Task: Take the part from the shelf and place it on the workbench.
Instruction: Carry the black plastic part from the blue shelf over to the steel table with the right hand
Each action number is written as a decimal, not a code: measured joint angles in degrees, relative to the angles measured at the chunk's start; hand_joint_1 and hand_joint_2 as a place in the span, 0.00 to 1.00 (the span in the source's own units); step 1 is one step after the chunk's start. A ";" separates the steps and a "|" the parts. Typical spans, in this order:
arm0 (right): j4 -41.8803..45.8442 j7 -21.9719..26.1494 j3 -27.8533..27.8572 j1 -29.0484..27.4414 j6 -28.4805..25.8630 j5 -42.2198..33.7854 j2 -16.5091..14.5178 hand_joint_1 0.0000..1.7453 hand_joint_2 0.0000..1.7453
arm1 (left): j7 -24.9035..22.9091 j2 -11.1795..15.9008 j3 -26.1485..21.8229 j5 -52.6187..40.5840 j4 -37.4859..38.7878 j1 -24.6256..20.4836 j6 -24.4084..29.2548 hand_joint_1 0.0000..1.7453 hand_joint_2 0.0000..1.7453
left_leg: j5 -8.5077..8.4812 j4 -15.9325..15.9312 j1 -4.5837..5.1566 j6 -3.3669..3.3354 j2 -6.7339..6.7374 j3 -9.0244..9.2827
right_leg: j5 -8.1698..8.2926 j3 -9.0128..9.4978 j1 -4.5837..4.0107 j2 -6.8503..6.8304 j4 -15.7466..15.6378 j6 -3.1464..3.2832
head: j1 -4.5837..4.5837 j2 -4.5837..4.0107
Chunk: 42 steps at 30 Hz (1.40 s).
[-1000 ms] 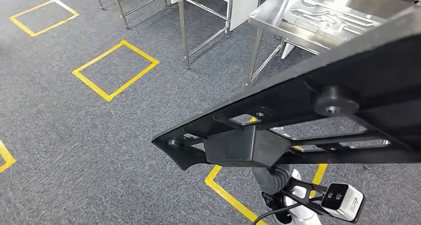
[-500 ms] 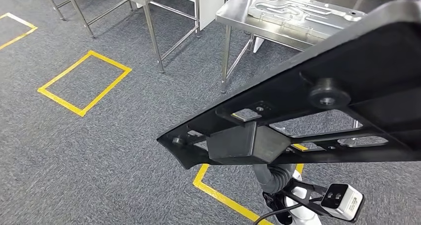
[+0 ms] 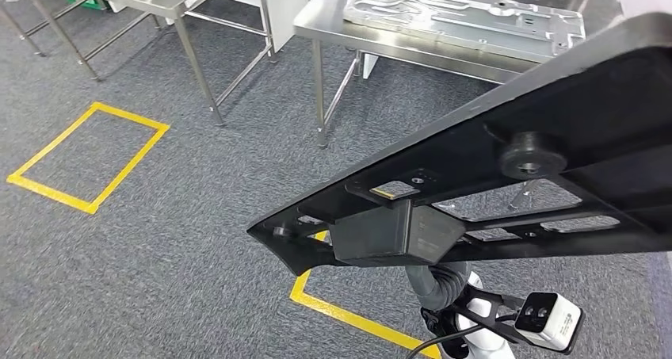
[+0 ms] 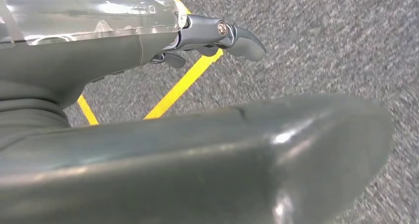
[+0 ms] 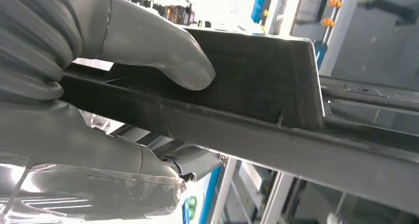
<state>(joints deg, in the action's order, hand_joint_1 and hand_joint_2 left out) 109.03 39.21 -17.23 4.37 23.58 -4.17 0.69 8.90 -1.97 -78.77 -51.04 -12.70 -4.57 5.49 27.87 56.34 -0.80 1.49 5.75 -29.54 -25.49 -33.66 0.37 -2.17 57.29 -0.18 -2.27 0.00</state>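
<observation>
Part: long black frame part [image 3: 507, 177] carried high and tilted across the head view, over grey carpet, short of the steel workbench [image 3: 333, 22].
Why so: my guess, raised to clear the bench edge.
Right hand [image 5: 99, 85]: clamped on the part's edge, thumb over the top.
Left hand [image 4: 217, 36]: holds nothing; fingers nearly straight, spread unclear.

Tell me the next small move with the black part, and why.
Probably keep stepping toward the steel workbench ahead. The black part is off the shelf, gripped by the right hand, and it hangs over grey carpet with yellow tape, well short of the bench. A silver plate already lies there, so aim for bare surface.
</observation>
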 joint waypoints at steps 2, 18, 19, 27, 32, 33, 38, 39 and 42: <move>0.01 0.00 0.08 0.06 0.00 -0.01 0.00 1.00 1.00 | 0.01 -0.04 0.00 -0.03 0.00 -0.10 -0.03 0.00 0.00 | 1.55 1.98 -0.26 0.59 -1.59 -0.60 | 0.25 0.20 0.27 1.14 -0.40 0.65 | 0.00 0.00; 0.05 0.00 0.30 -0.46 -0.15 0.11 -0.01 1.00 1.00 | 0.61 -0.08 0.00 -0.02 0.00 0.07 -0.96 0.00 0.00 | -1.14 0.47 -0.59 -2.15 -7.05 -1.60 | -2.36 -2.38 0.20 5.79 4.48 -1.37 | 0.01 0.00; 0.11 0.00 0.31 -0.50 -0.15 0.10 -0.01 1.00 1.00 | 0.67 -0.08 0.00 -0.02 0.00 0.13 -1.08 0.00 0.00 | -1.10 0.45 -0.48 -2.35 -6.34 -1.60 | -4.31 -4.21 0.18 4.16 8.25 -1.55 | 0.01 0.00; 0.20 0.00 0.33 -0.86 -0.14 0.10 0.03 1.00 1.00 | 0.85 -0.09 0.00 -0.02 0.00 0.06 -1.43 0.00 0.00 | -0.21 0.56 0.03 -1.59 -1.48 -0.82 | -0.48 -0.28 -0.10 -0.69 1.59 -0.86 | 0.00 0.00; 0.51 0.00 0.41 -0.88 -0.15 0.07 0.05 1.00 1.00 | 0.87 -0.10 -0.01 -0.04 0.00 -0.25 -1.57 0.00 0.00 | 1.46 1.85 -0.01 -0.01 -1.35 -0.55 | -0.08 0.48 -0.09 1.22 -0.21 0.75 | -0.01 0.00; 0.57 0.00 0.43 -0.87 -0.15 0.07 0.03 1.00 1.00 | 0.88 -0.11 -0.01 -0.04 0.00 -0.28 -1.63 0.00 0.00 | 2.93 4.14 -0.12 0.23 -2.58 -1.46 | 0.06 0.63 0.10 1.70 -0.43 1.05 | -0.01 0.00; 0.61 0.00 0.44 -0.88 -1.64 1.58 0.08 1.00 1.00 | 1.01 0.02 0.00 0.03 0.00 0.09 -2.35 0.00 0.00 | 7.00 16.92 -0.23 0.49 -5.32 -8.20 | -0.04 0.70 -0.04 3.92 -0.26 1.49 | 0.00 0.00; 0.62 0.00 0.43 -0.88 -2.13 1.95 0.13 1.00 1.00 | 1.04 0.04 0.00 0.04 0.00 0.09 -2.51 0.00 0.00 | 4.85 14.15 -0.24 0.37 -5.36 -7.23 | -0.14 0.83 -0.05 4.31 -0.17 1.43 | 0.00 0.00; 0.75 0.00 0.39 -0.88 -3.43 2.16 0.33 1.00 1.00 | 1.24 0.22 0.00 0.03 0.00 -0.06 -3.13 0.00 0.00 | -0.55 2.92 -0.06 -0.41 -6.05 -2.67 | -0.51 0.98 -0.23 4.97 0.21 0.83 | 0.00 0.00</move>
<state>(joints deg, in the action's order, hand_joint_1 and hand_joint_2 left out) 109.78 39.21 -16.84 3.49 20.16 -2.02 1.02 10.13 -1.75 -78.77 -51.01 -12.70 -4.63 2.36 27.33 59.26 -0.86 1.09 -0.30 -32.21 -25.99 -32.67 0.14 2.81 57.49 0.65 -2.27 0.00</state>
